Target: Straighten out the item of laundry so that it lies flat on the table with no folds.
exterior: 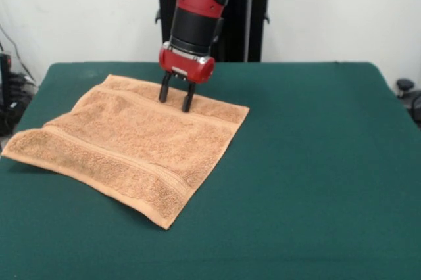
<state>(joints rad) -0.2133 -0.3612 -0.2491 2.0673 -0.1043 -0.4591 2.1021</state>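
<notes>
The orange-tan towel (135,145) lies spread on the dark green table (309,162), left of the middle. It looks nearly flat, with a woven band along the near edge and another along the far edge. Its left corner reaches the table's left edge and looks slightly raised there. My gripper (175,98) hangs from the red and black arm over the towel's far edge, its two dark fingers (164,89) apart, open, with the tips at or just above the cloth. Nothing is between the fingers.
Bare green tabletop spreads to the right of the towel and in front of it. A black stand (247,17) rises behind the table's far edge.
</notes>
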